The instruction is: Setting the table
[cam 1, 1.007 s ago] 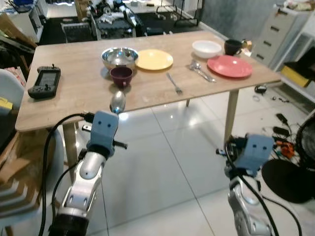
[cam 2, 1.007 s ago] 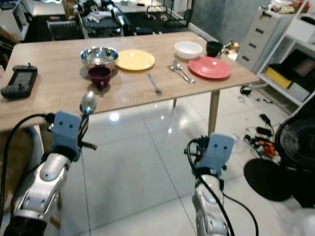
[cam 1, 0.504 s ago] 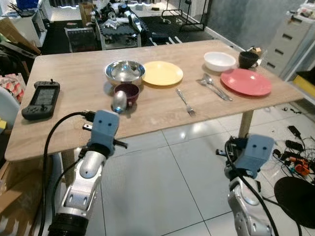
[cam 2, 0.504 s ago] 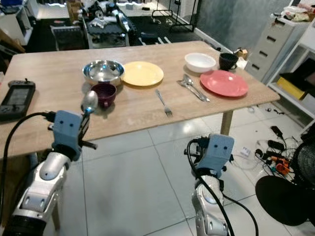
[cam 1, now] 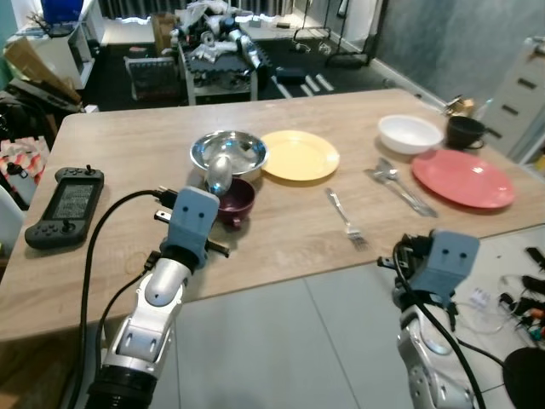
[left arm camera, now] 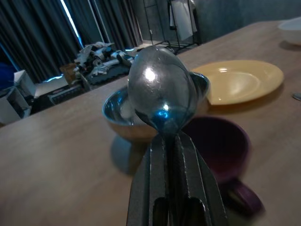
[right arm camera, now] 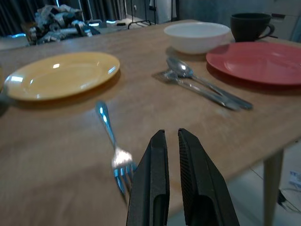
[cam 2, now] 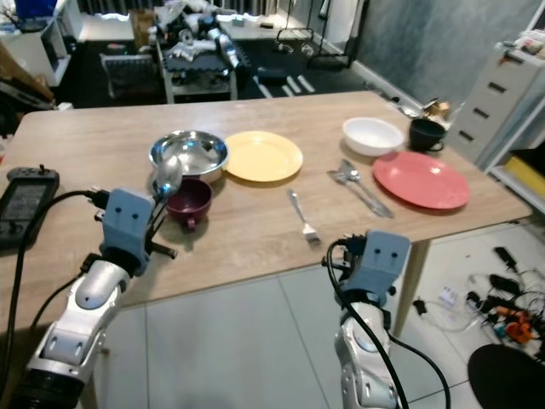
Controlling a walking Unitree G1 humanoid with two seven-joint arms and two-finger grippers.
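My left gripper (left arm camera: 171, 141) is shut on the handle of a metal spoon (left arm camera: 162, 89), held upright over the table's near edge. The spoon's bowl (cam 1: 220, 170) stands in front of a maroon cup (cam 1: 238, 198) and a steel bowl (cam 1: 228, 151). A yellow plate (cam 1: 300, 156) lies right of the steel bowl. A fork (right arm camera: 113, 141) lies just ahead of my right gripper (right arm camera: 169, 134), whose fingers are shut with nothing between them. Farther right are a spoon and fork pair (cam 1: 398, 186), a red plate (cam 1: 463, 178), a white bowl (cam 1: 410, 133) and a black cup (cam 1: 464, 132).
The wooden table (cam 1: 128, 153) stretches across the view, its front edge close to both wrists. A handheld game console (cam 1: 66, 204) lies at the left end. Clutter and a dark rack (cam 1: 213, 47) stand behind the table; cables lie on the tiled floor at the right.
The whole view has shifted: the table is much closer and larger, with both wrists at its front edge. The spoon stays in my left gripper.
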